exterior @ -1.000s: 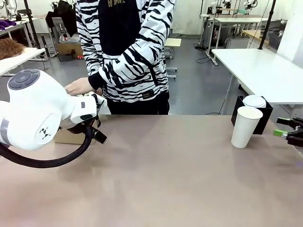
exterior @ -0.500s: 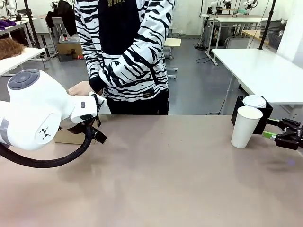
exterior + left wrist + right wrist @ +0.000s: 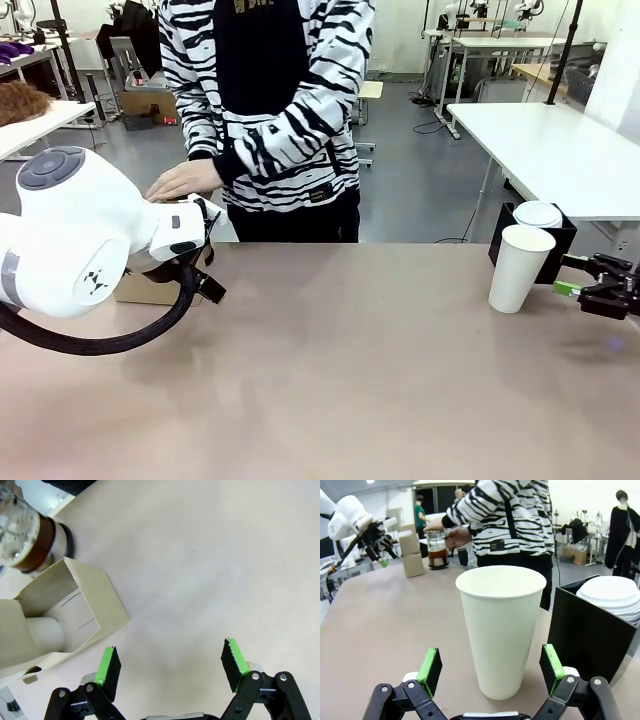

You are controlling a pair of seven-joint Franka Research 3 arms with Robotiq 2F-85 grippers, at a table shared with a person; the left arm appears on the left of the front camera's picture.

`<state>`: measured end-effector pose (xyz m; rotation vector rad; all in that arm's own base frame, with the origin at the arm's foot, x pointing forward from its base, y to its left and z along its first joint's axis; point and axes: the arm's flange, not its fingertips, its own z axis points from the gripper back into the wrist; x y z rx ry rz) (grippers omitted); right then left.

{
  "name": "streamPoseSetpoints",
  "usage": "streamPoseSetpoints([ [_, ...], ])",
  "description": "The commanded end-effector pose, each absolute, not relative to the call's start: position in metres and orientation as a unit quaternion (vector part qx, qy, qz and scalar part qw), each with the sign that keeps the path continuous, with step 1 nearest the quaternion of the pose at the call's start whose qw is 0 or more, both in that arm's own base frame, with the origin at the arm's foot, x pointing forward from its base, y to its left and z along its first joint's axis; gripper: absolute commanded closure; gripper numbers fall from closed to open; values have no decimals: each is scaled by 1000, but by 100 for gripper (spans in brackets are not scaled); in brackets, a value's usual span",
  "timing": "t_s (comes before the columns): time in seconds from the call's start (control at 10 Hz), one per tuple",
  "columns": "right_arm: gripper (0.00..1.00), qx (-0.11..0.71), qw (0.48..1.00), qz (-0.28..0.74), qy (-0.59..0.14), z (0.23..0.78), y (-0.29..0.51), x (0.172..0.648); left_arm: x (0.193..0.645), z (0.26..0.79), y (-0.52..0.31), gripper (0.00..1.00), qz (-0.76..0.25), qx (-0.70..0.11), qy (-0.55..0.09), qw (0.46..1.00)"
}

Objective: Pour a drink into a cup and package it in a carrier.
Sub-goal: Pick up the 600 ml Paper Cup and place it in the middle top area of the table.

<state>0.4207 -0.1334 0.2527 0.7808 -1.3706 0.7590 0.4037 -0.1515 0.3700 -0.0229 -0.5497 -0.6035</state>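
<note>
The white paper cup stands open-topped at the table's right, in front of the black box. My right gripper is open just to the right of it; in the right wrist view the cup stands just beyond the green pads, slightly ahead of them. The brown cardboard carrier lies at the far left, beside my open left gripper. Behind it stands the glass jug of amber drink, with the person's hand on it.
The black square box holds a stack of white lids directly behind the cup. My bulky left arm hides most of the carrier in the front view. The person stands at the far edge.
My right gripper has moved left, closer to the cup, and stays open. The person's hand by the jug has shifted slightly right. The left arm has not moved.
</note>
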Motion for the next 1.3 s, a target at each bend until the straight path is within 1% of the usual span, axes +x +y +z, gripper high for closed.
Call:
streamPoseSetpoints([
  [0.0,0,330,649,314,-609,246,-120,435,403,370,-152,0,-294,-12,-268,918],
  [0.7,0,341,648,315,-604,227,-98,461,403,370,-152,0,-294,-12,-268,918],
  [1.2,0,351,651,314,-596,223,-83,484,403,370,-152,0,-294,-12,-268,918],
])
